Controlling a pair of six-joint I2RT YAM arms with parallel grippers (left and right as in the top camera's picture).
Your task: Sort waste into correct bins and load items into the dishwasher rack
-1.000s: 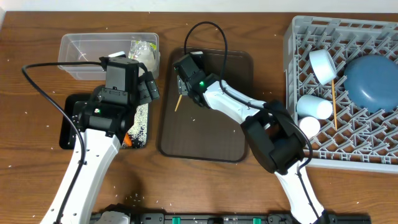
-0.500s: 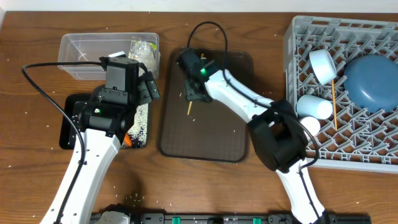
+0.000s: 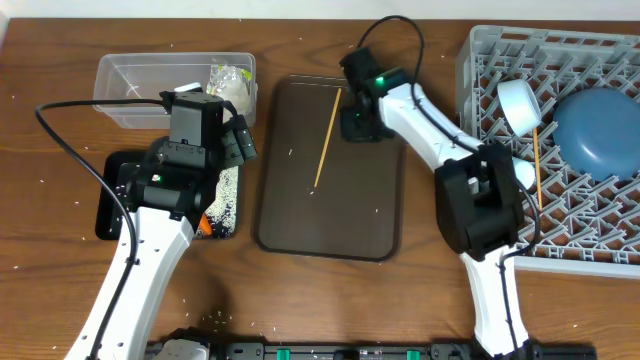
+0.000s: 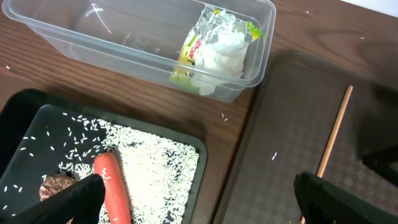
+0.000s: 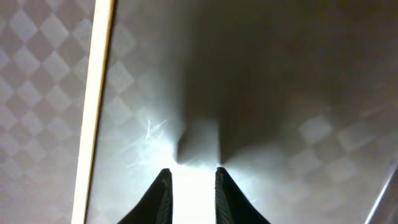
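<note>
A thin wooden chopstick (image 3: 327, 138) lies loose on the brown serving tray (image 3: 340, 220). My right gripper (image 3: 358, 122) hovers just right of it, low over the tray. In the right wrist view the right gripper (image 5: 190, 180) shows a narrow gap with nothing in it, and the chopstick (image 5: 93, 106) passes to its left. My left gripper (image 4: 199, 202) is wide open above the black tray (image 4: 25, 106), which holds a carrot (image 4: 112, 186), rice (image 4: 155, 168) and a brown lump (image 4: 53, 185). The clear tub (image 4: 124, 59) holds wrapper and tissue (image 4: 217, 46).
The grey rack (image 3: 470, 130) at the right holds a large blue bowl (image 3: 598, 128), three pale cups or bowls (image 3: 505, 172) and another chopstick (image 3: 537, 165). Rice grains are scattered on the wooden table. The right arm's cable loops over the serving tray's far edge.
My right gripper has moved from the serving tray's left side to its far right part and narrowed its jaws. The chopstick now lies uncovered on the tray. The left arm has not moved.
</note>
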